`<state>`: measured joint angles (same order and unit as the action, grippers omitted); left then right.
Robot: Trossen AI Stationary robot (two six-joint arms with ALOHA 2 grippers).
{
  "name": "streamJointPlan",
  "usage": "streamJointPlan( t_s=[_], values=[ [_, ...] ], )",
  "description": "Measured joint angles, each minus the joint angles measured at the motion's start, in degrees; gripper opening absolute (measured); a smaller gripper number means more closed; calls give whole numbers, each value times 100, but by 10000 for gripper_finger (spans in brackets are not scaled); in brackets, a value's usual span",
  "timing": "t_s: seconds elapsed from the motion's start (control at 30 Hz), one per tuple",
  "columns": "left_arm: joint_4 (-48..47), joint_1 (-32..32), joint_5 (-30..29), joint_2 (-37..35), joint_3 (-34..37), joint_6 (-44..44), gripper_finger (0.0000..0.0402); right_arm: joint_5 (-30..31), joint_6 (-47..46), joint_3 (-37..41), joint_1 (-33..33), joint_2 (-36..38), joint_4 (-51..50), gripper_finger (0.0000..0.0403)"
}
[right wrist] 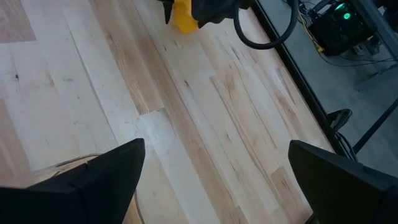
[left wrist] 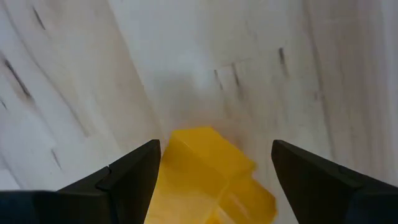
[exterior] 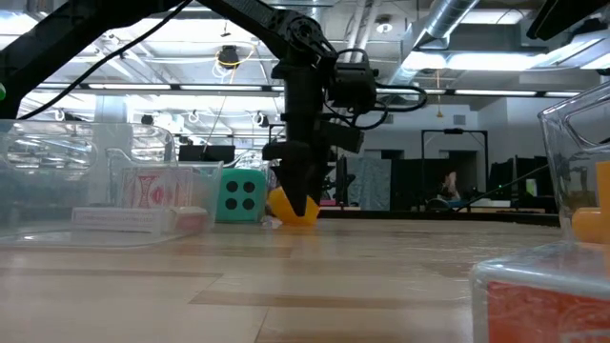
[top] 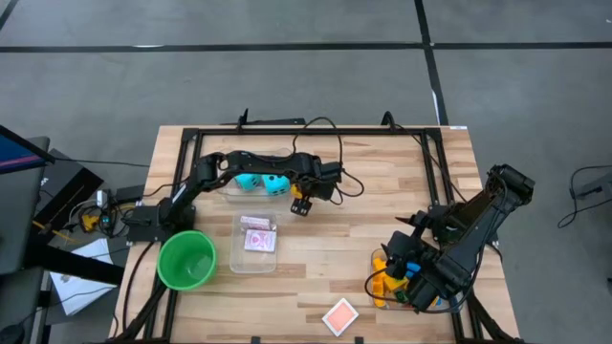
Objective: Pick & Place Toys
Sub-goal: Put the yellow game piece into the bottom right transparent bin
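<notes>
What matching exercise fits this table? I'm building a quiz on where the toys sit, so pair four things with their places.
Things:
1. yellow brick
2. green cup
3. cyan dice
4. lone card

Places:
A. in the far clear bin
B. between the left gripper's open fingers
C. near table edge, left of the right gripper
D. left of the bin with cards

Pairs: 1-B, 2-D, 3-A, 4-C
</notes>
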<state>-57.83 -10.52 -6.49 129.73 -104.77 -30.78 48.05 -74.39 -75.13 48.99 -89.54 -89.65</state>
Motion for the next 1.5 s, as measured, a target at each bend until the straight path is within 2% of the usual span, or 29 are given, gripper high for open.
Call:
streamJointPlan(
  t_s=[0.43, 0.63, 1.0, 1.17, 1.37, 1.5],
  values=[
    [42, 9, 30, 0, 180, -15, 301, 0, 0, 0, 0, 0, 15, 388],
    [23, 21, -253, 0, 278, -180, 301, 0, 0, 0, 0, 0, 35, 388],
    [29, 21, -225, 0, 278, -66, 298, 2, 0, 0, 0, 0, 39, 388],
    [96, 21, -133, 0, 278, -65, 262, 2, 2, 0, 0, 0, 39, 388],
    [408, 59, 225, 4, 278, -21, 163, 2, 90, 2, -2, 0, 78, 388],
    [555, 114, 247, 4, 278, -22, 156, 2, 92, 2, -4, 0, 77, 388]
  ],
)
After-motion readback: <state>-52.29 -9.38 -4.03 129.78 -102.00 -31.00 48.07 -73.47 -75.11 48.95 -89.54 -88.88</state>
